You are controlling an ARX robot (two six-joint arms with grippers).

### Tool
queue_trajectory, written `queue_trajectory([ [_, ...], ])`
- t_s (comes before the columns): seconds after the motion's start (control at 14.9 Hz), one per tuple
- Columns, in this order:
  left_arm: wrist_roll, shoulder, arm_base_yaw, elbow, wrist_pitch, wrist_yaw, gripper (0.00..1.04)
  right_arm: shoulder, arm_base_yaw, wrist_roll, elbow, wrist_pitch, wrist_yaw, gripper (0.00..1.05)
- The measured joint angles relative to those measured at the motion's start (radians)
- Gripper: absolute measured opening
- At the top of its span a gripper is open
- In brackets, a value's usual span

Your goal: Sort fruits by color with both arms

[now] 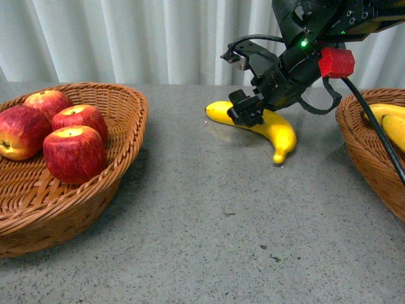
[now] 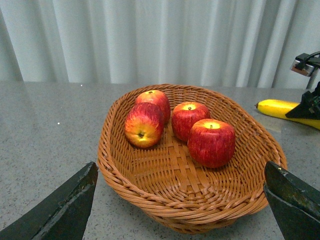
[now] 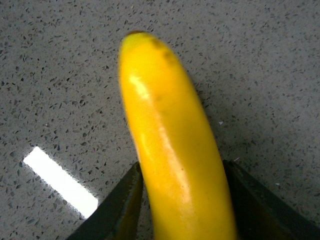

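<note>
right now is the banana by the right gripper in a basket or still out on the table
Out. The banana lies on the grey table between the baskets, with the right gripper straddling it.

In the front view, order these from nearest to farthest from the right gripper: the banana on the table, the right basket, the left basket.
1. Banana on the table: directly at the right gripper, between its fingers.
2. Right basket: at the right edge, holding other bananas.
3. Left basket: far left, holding four apples.

Black right arm [image 1: 297, 60] with red block [image 1: 336, 62], green light [image 1: 304, 44], looping black cables [image 1: 373, 120].
</note>
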Motion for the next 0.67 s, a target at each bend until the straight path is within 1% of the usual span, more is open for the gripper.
queue_trajectory([
  [0.13,0.0,0.0,0.0,0.0,0.0,0.0,0.98,-0.011,-0.004,-0.001,-0.024,0.03,0.011,0.37],
  [0.2,0.0,0.0,0.0,0.0,0.0,0.0,0.98,-0.025,-0.01,0.001,-0.043,0.052,0.018,0.34],
  [0.33,0.0,0.0,0.0,0.0,0.0,0.0,0.98,-0.085,-0.036,0.039,-0.108,0.14,0.01,0.34],
  [0.47,0.0,0.0,0.0,0.0,0.0,0.0,0.98,-0.208,-0.087,0.103,-0.187,0.244,0.006,0.34],
  [0.6,0.0,0.0,0.0,0.0,0.0,0.0,0.98,-0.379,-0.168,0.141,-0.301,0.323,0.032,0.34],
  [0.67,0.0,0.0,0.0,0.0,0.0,0.0,0.98,-0.48,-0.224,0.138,-0.389,0.365,0.061,0.34],
])
